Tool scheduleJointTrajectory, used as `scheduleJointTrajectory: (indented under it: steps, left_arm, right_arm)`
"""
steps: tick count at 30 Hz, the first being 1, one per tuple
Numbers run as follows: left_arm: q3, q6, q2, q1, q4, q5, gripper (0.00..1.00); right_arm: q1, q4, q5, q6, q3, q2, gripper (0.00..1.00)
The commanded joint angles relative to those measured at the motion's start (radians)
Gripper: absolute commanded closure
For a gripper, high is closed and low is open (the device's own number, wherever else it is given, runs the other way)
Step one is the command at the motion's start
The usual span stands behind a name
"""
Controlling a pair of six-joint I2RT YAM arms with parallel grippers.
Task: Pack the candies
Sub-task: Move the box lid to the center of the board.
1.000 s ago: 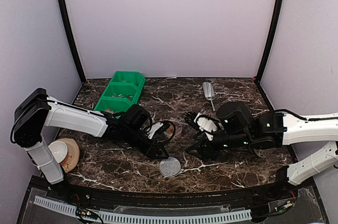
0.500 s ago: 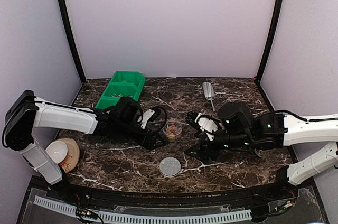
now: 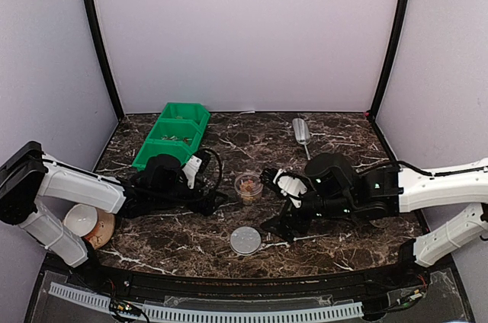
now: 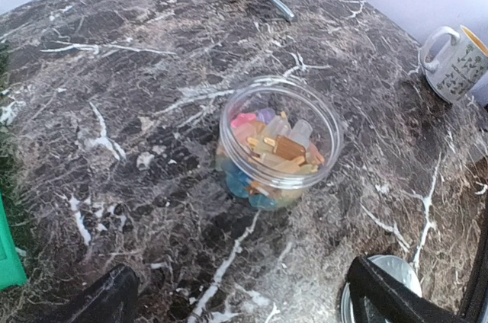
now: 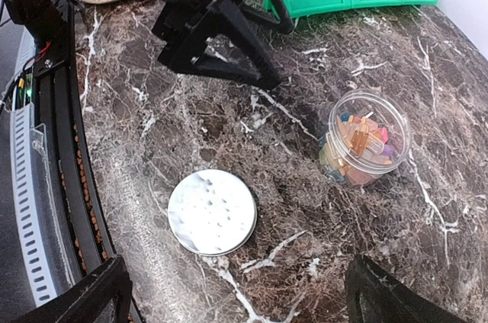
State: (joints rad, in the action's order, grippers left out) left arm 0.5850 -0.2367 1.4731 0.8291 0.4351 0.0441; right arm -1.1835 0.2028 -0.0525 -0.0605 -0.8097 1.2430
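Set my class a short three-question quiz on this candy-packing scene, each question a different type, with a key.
1. True or false: the clear tub holds mixed-colour candies.
2. Where is the round lid? A on the tub; B flat on the marble table, apart from the tub; C in the green bin.
3. Fill in: the left gripper and right gripper both stand ___.
Key: 1 true; 2 B; 3 open.

Top camera looks down from the near edge over the whole desk; left wrist sits low and close, facing right at the candies; right wrist looks left from higher up, sharing those candies and the lid
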Motion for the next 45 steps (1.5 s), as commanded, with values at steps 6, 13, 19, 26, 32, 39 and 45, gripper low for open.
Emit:
scheduleJointTrajectory:
  steps: [6,13,19,26,32,39,45]
  left_arm:
    - [-0.001,0.005,0.073,-0.004,0.182,-0.134,0.01]
    - [0.048,-0.014,0.163,-0.021,0.237,-0.079,0.01]
    - [0.073,-0.073,0.211,-0.078,0.300,0.026,0.01]
    - [0.187,-0.304,0.388,-0.205,0.367,0.346,0.01]
    - [0.250,-0.494,0.544,-0.272,0.553,0.520,0.01]
    - [0.176,-0.503,0.579,-0.273,0.786,0.572,0.01]
    - [0.086,-0.418,0.589,-0.271,0.944,0.584,0.01]
  right_arm:
    - [-0.028,-0.103,-0.059,0.020,-0.007,0.102,0.03]
    - [0.027,-0.159,-0.120,-0.103,-0.034,0.138,0.03]
    - [0.146,-0.238,-0.038,-0.258,-0.029,0.148,0.03]
    - [0.229,-0.287,0.020,-0.339,-0.032,0.169,0.02]
    - [0.256,-0.324,0.061,-0.385,-0.020,0.167,0.02]
    - [0.259,-0.318,0.078,-0.388,0.004,0.146,0.01]
    - [0.259,-0.317,0.093,-0.379,0.019,0.132,0.01]
